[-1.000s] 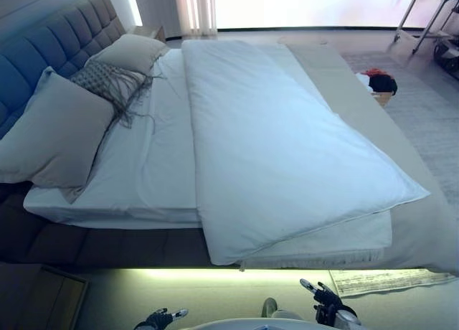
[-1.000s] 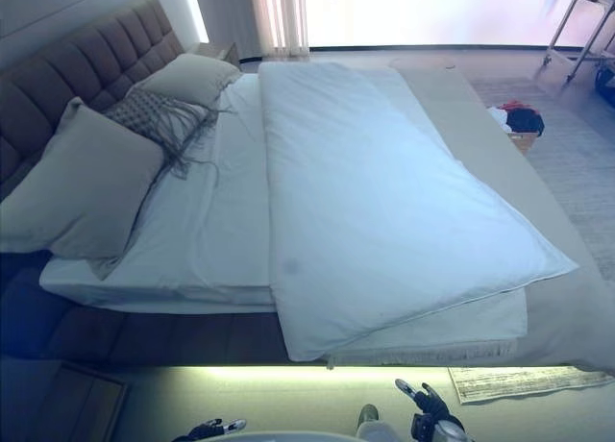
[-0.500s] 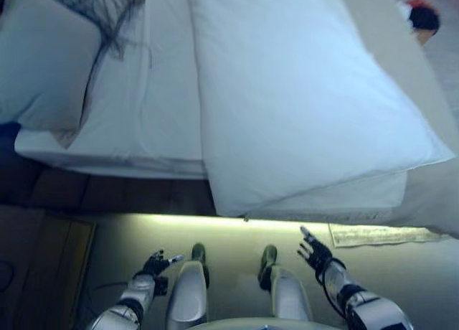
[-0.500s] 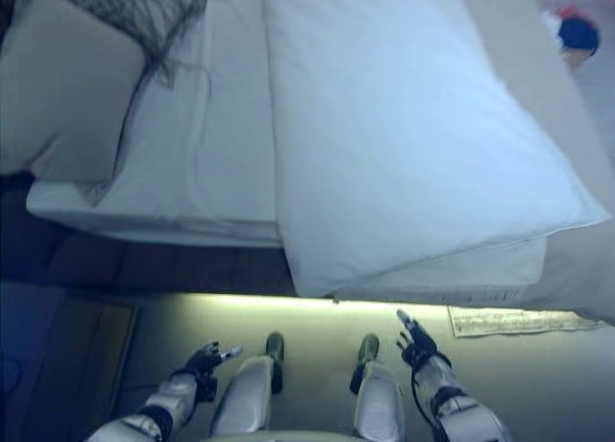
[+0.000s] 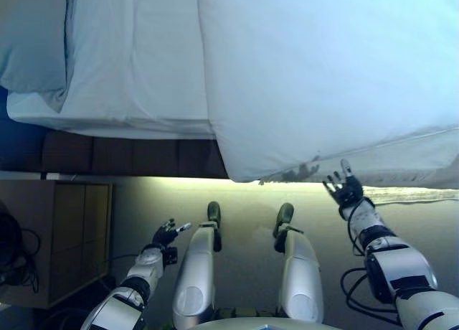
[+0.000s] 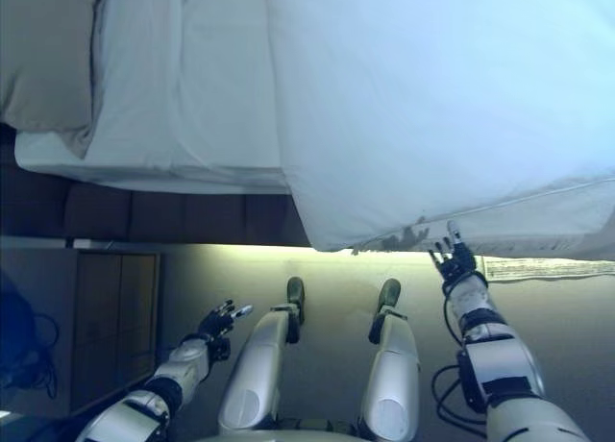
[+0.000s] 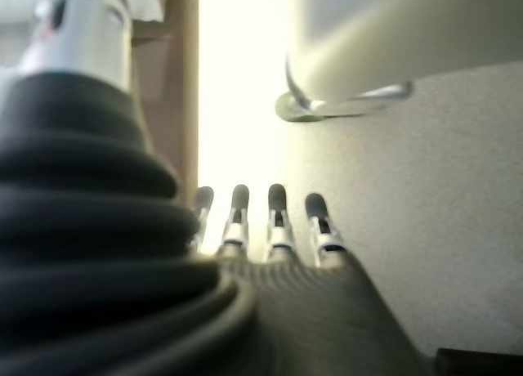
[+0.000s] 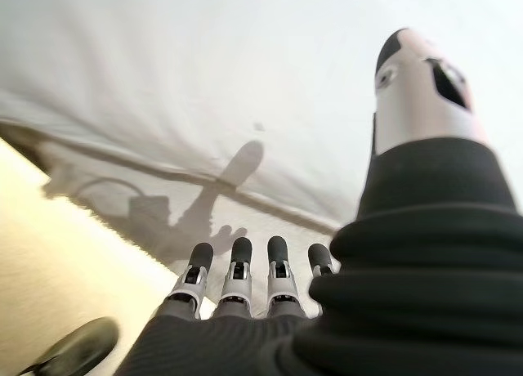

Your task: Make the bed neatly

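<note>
A white duvet (image 5: 323, 72) lies skewed on the bed, its near corner hanging over the bed's side edge. A white sheet (image 5: 143, 64) covers the mattress to its left, and a grey pillow (image 5: 29, 36) lies at the far left. My right hand (image 5: 346, 190) is open, fingers spread, raised just below the duvet's hanging edge, apart from it; its wrist view shows the duvet (image 8: 204, 90) close ahead. My left hand (image 5: 166, 235) is open and empty, low by my side above the floor.
The dark bed base (image 5: 122, 156) has a lit strip under it. A wooden nightstand (image 5: 68, 237) stands at the left. A patterned rug edge (image 6: 548, 267) lies on the floor at the right.
The camera has tilted further down and closer to the bed. My right hand has moved across toward the duvet's hanging edge. My left hand stays low.
</note>
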